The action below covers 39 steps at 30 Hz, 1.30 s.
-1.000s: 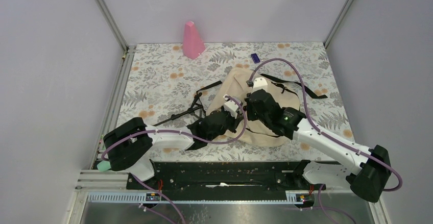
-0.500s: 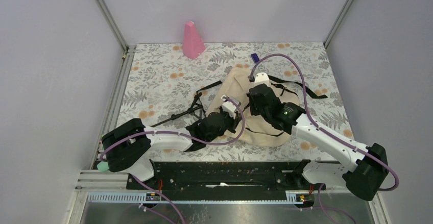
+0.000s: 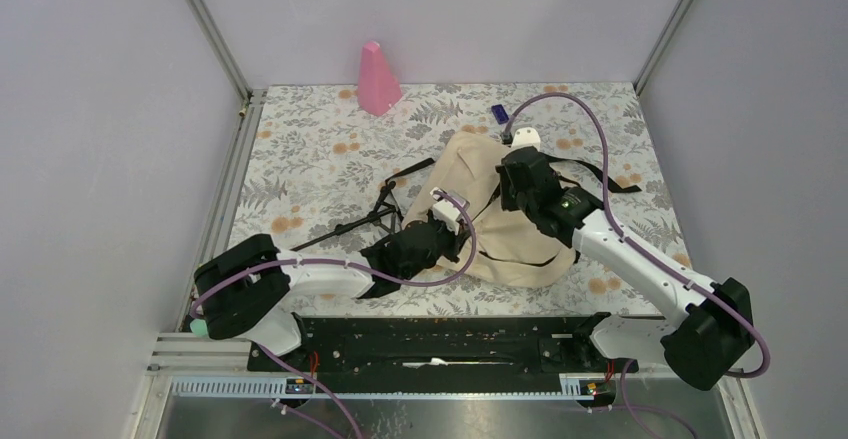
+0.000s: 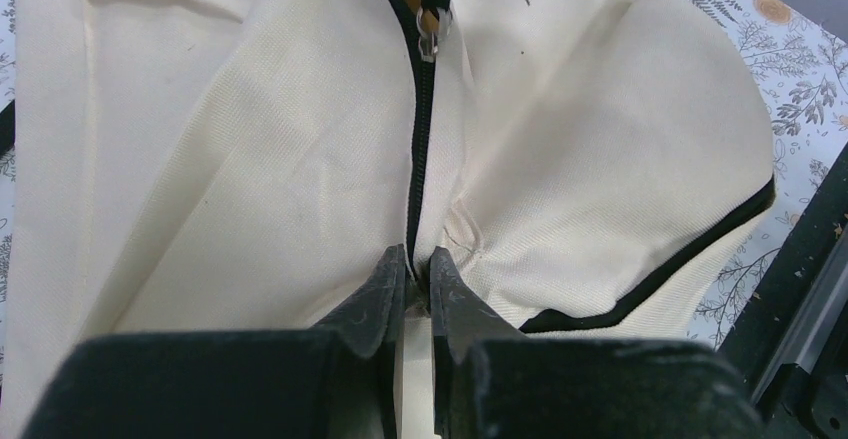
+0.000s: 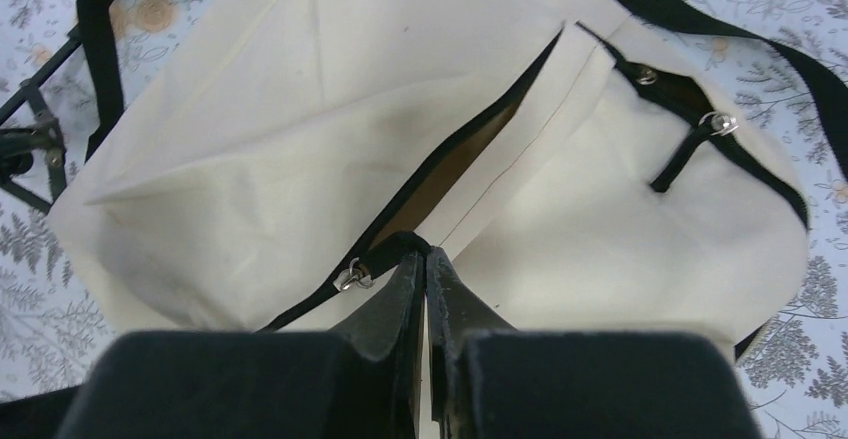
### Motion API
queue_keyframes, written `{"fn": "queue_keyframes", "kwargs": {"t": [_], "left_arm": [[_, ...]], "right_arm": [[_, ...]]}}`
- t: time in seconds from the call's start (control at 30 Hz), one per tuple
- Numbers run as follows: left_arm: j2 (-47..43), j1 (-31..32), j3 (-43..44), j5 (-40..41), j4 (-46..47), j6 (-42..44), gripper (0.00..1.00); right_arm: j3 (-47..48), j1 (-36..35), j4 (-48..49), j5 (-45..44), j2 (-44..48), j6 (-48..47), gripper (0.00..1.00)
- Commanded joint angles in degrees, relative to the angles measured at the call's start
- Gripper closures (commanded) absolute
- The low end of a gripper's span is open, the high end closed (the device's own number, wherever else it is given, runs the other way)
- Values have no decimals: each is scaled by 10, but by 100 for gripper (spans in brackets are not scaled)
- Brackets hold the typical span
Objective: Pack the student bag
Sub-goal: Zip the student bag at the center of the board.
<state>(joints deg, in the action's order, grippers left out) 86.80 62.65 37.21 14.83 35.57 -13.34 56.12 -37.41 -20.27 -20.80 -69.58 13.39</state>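
cream student bag lies with left claw pinching its zipper seam and right claw pinching its black zipper pull tab.

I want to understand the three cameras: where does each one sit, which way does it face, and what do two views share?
Top external: above and behind the robot, facing down at the table; shows left arm and right arm over the student bag.
Left wrist: on the left arm, facing along the left gripper, shut on the bag's zipper seam.
Right wrist: on the right arm, facing along the right gripper, shut at the bag's opening.
Shared: every view shows the bag.
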Motion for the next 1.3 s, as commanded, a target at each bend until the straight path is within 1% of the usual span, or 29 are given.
{"fn": "queue_keyframes", "kwargs": {"t": [0.0, 0.37, 0.63, 1.0, 1.27], "left_arm": [[-24, 16, -18, -18, -34, -5, 100], [-27, 17, -20, -23, -34, -4, 100], [-26, 17, -21, -29, -38, -1, 100], [-20, 17, -29, -50, -31, -17, 100], [-6, 17, -28, -53, -26, -26, 100]], "right_arm": [[43, 32, 60, -48, -5, -28, 100], [71, 75, 62, -40, -52, -49, 100], [97, 122, 76, -22, -100, -67, 100], [171, 180, 83, 1, -213, -91, 100], [203, 207, 83, 14, -282, -94, 100]]}}
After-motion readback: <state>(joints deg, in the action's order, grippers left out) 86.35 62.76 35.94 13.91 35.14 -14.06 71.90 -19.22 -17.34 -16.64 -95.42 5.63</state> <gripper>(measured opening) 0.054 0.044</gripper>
